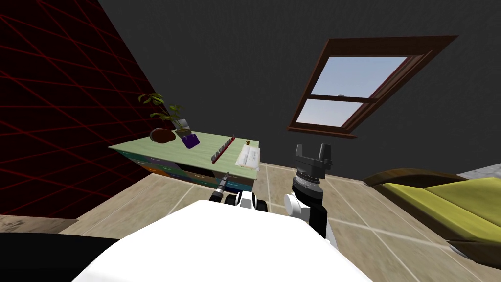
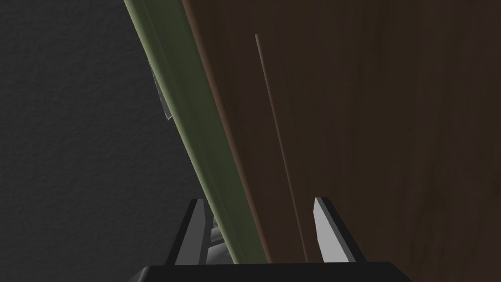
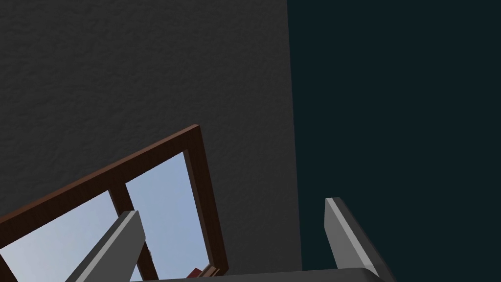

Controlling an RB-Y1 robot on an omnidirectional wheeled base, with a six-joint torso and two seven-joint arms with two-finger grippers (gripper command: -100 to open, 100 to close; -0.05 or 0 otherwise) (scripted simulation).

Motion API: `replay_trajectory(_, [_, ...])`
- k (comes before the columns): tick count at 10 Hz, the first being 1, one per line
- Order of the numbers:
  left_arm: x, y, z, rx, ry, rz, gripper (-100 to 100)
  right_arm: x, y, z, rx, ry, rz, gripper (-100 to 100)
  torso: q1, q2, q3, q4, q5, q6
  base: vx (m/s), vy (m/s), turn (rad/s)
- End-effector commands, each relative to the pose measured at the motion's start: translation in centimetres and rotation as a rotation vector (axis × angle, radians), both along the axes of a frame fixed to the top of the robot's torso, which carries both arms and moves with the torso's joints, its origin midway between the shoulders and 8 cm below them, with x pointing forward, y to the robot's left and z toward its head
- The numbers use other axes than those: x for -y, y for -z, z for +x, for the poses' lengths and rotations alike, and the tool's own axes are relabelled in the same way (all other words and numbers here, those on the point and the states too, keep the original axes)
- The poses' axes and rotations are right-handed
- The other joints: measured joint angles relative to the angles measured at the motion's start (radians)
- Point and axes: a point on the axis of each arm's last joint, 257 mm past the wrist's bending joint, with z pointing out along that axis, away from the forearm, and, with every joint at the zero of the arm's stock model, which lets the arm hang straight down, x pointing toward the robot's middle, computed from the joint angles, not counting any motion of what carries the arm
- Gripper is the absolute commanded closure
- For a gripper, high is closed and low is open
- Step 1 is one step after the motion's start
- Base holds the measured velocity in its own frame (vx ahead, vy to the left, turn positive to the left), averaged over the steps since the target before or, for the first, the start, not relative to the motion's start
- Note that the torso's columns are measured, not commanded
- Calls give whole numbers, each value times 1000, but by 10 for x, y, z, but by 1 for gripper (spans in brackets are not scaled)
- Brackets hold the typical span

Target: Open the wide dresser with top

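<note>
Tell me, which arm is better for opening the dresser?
Left. The left gripper is at the dresser, open around its green top edge. The right gripper points up by the window, away from it.

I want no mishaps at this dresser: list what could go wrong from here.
1. The open left gripper is lined up on the pale green dresser top's edge beside a dark brown drawer front; closing here would likely grab the top.
2. The coloured drawer fronts face me, right before the left gripper; reaching in may scrape them.
3. The white flat sheet lies near the right end and could get knocked.
</note>
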Motion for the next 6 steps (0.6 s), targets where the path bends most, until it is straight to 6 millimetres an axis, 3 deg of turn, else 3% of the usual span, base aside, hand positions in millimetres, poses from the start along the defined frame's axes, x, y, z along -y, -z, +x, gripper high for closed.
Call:
replay_trajectory(1, [12, -1, 3, 0, -8, 2, 100, 0, 0, 0, 0, 0, 0, 0, -2, 0, -1, 3, -2, 0, -68, 55, -25])
replay_trajectory(4, [23, 0, 5, -6, -15, 4, 100, 0, 0, 0, 0, 0, 0, 0, -2, 11, 5, 6, -4, -2, -124, 89, -35])
replay_trajectory(6, [41, 1, 8, -16, -24, 4, 100, 0, 0, 0, 0, 0, 0, 0, -8, 6, 2, 10, -8, 0, -122, 72, -22])
